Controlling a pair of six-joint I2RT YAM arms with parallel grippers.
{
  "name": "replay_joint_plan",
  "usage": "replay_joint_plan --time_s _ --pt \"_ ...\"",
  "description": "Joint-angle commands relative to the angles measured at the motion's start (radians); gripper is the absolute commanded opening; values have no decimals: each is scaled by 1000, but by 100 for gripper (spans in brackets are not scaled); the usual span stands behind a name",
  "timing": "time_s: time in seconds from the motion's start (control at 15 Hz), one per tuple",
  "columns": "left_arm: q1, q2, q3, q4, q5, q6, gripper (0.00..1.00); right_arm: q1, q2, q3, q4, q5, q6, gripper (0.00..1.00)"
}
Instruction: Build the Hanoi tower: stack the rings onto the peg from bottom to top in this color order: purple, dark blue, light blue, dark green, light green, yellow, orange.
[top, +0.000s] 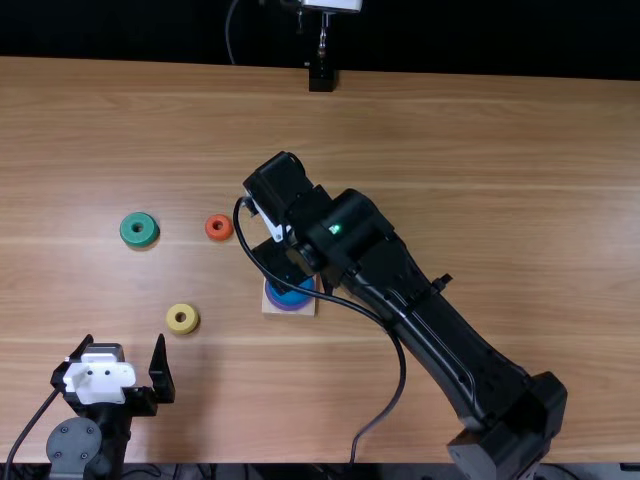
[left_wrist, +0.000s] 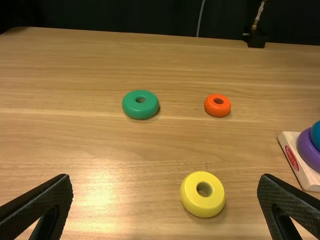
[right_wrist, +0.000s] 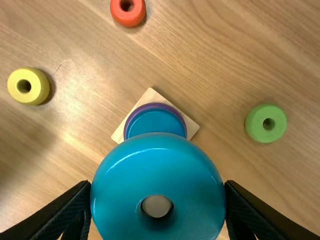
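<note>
A red oval label (left_wrist: 291, 158) marked the pale wooden base (left_wrist: 309, 183) on the desk (top: 480, 240), in the left wrist camera's view. It sat on the side of the block that, by the top view's clock face, looked toward nine o'clock. The base stood at about three o'clock from the yellow ring (top: 182, 319). Print on the oval was too small to make out, and no wording, number or sign could be read.

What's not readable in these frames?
Blue ring on the purple one, near part: right wrist view, behind the held light blue ring.
Peg below its tip: right wrist view, same cover.
Base, far end: left wrist view, cut by right edge.
</note>
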Motion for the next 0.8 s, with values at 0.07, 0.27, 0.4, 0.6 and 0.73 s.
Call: replay_joint_plan --time_s 0.07,0.27,0.4,0.6,0.73 --pt "5 -12 -106 -83 -1 6 100 38 10 -21 -26 -1 5 100" --pt "5 -12 -106 -83 -1 6 100 39 8 -19 -29 -1 7 100" --pt "5 -12 -106 -83 -1 6 100 38 5 -12 -24 3 9 100" --pt "5 -12 -106 -83 -1 6 100 27 2 -15 4 5 7 100" --pt "5 -12 -106 -83 -1 6 100 -28 -24 -29 39 5 7 100"
